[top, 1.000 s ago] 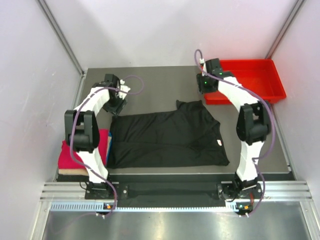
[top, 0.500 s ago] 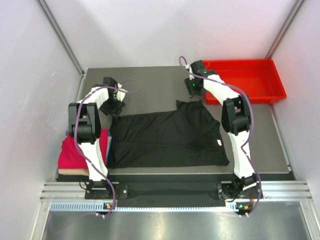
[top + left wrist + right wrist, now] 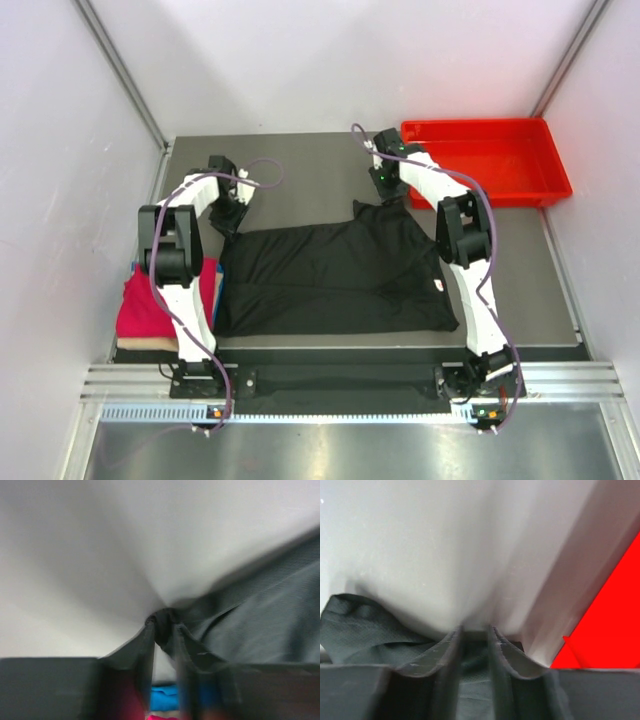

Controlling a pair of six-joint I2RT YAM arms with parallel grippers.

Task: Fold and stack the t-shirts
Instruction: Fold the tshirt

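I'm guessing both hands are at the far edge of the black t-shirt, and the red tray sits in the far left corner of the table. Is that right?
Not quite. The red tray sits in the far right corner, not the left, as the top external view shows. The rest holds: the left hand and the right hand are both at the far edge of the black t-shirt.

We saw a dark grey table (image 3: 300, 170) with a black t-shirt (image 3: 330, 275) lying across its middle, mostly flat and with a small white tag near its right edge. A red tray (image 3: 500, 160) sat on the table's far right corner. At the near left edge, just beside the black t-shirt, lay a folded red t-shirt (image 3: 135, 310) with a tan layer (image 3: 140, 343) showing under it.
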